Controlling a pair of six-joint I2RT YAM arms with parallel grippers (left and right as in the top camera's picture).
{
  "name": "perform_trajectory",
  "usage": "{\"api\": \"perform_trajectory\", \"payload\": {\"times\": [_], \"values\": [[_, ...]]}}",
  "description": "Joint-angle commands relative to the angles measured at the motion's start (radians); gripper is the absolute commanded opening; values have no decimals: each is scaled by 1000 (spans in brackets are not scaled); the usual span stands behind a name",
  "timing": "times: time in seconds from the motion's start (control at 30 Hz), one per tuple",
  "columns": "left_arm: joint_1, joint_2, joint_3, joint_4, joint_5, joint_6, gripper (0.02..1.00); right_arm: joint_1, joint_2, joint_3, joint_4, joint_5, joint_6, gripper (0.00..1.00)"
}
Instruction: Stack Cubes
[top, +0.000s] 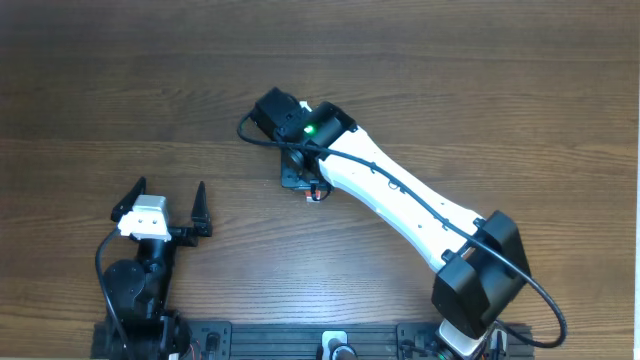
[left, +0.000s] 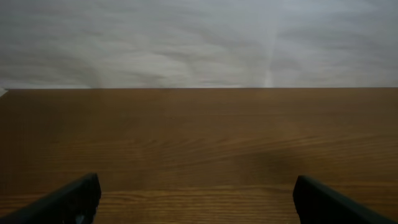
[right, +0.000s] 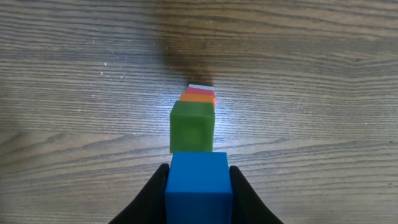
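Observation:
My right gripper (right: 199, 198) is shut on a blue cube (right: 199, 185) and holds it just above a stack of cubes on the wooden table. The stack has a green cube (right: 193, 127) on top, with the edges of an orange cube (right: 199, 97), a red one and a white one showing beneath it. From above, the right gripper (top: 300, 177) hangs mid-table and hides most of the stack; a small red corner (top: 313, 195) peeks out. My left gripper (top: 168, 206) rests open near the left arm's base, fingers (left: 71, 200) wide apart, nothing between them.
Bare wooden tabletop (top: 480, 90) lies all around the stack. The right arm (top: 400, 205) runs diagonally from the bottom right to the centre. A pale wall (left: 199, 37) rises beyond the table's far edge.

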Motion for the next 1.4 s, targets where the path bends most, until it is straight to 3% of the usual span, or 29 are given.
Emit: {"api": "perform_trajectory", "payload": {"times": [0.03,1.4], "values": [[5,-8,-5,-2,17,14,1000,10,11,31,-4,24,30,169],[5,-8,-5,-2,17,14,998,-13,72,31,50,32,30,163]]}}
